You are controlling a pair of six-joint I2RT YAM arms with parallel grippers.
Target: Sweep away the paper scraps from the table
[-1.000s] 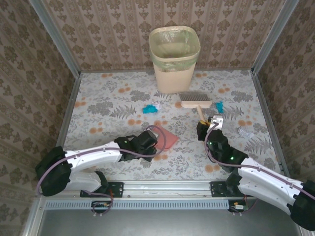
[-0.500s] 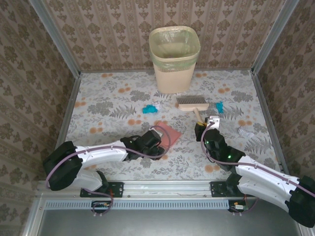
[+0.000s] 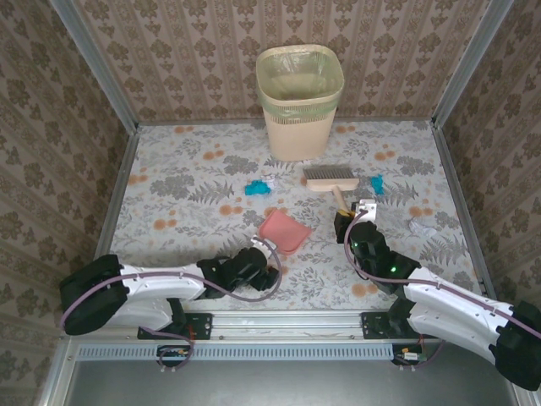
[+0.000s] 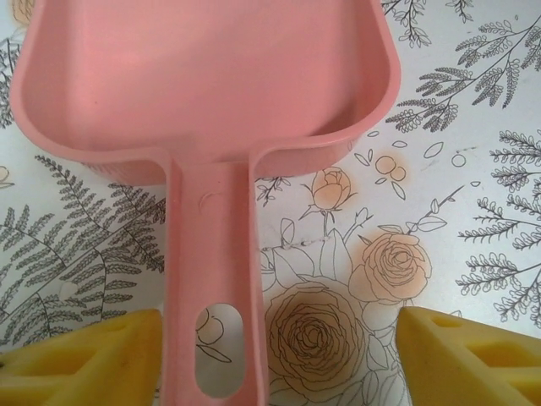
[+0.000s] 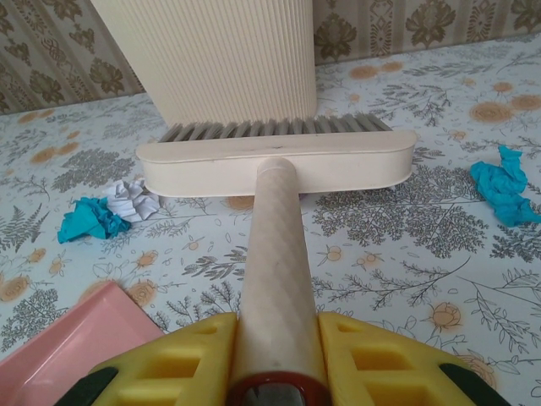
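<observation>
Bg: 3 walls, same brown damask wallpaper w/ vertical stripe bands: back wall [image 3: 194, 59], left wall [image 3: 42, 127], right wall [image 3: 507, 127]. Alu corner posts [image 3: 93, 63] at both back corners, leaning outward in top cam. Table [image 3: 186, 169] = whitish cloth, grey ferns + orange flowers, runs wall to wall. Alu front rail [image 3: 279, 321] along near edge, ribbed strip just below it, dark grey surface [image 3: 279, 381] under that. Light even, diffuse, shadows soft.
</observation>
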